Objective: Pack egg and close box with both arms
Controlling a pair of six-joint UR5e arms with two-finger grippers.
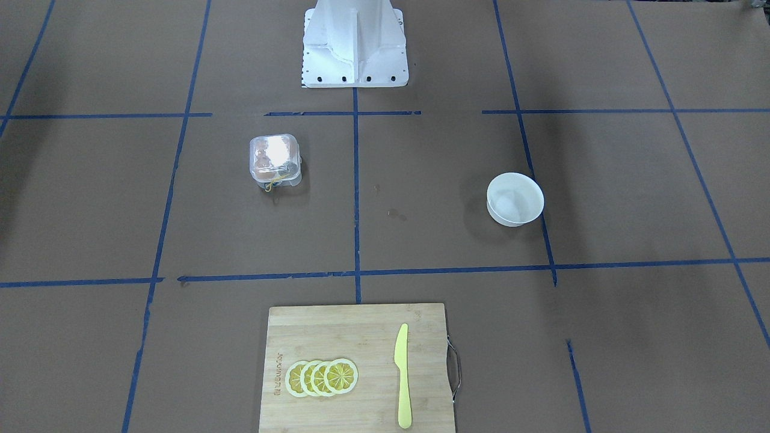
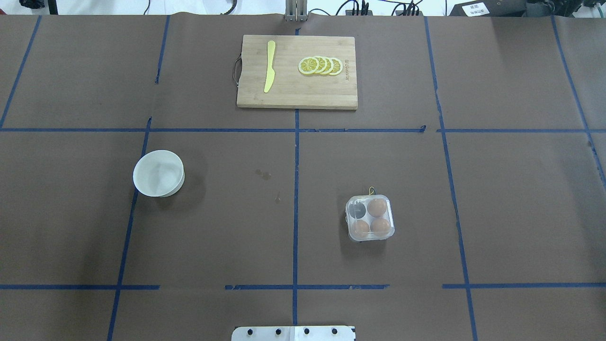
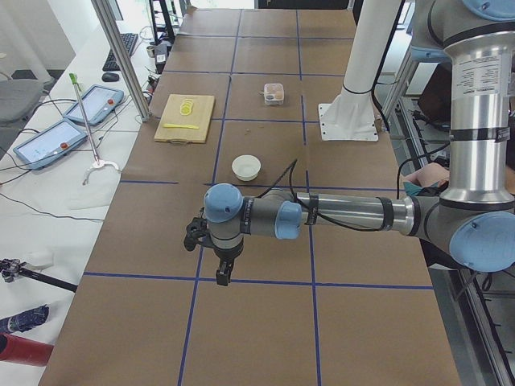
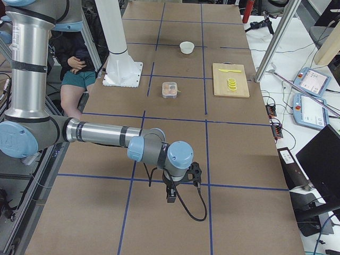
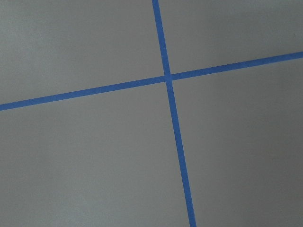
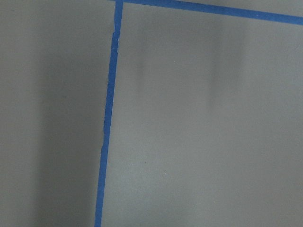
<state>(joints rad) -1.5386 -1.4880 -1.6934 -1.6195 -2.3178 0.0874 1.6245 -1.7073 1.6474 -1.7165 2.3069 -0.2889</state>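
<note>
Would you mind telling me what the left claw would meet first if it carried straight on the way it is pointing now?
Probably just the table: the left claw points down, and its wrist view shows only brown paper and a blue tape cross below.

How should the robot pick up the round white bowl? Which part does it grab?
Probably by its thin rim, coming straight down from above, with the wall between the jaws. The round white bowl stands upright, mouth open, and looks empty, so there is room inside. Its round body may be too wide to pinch from the side.
</note>
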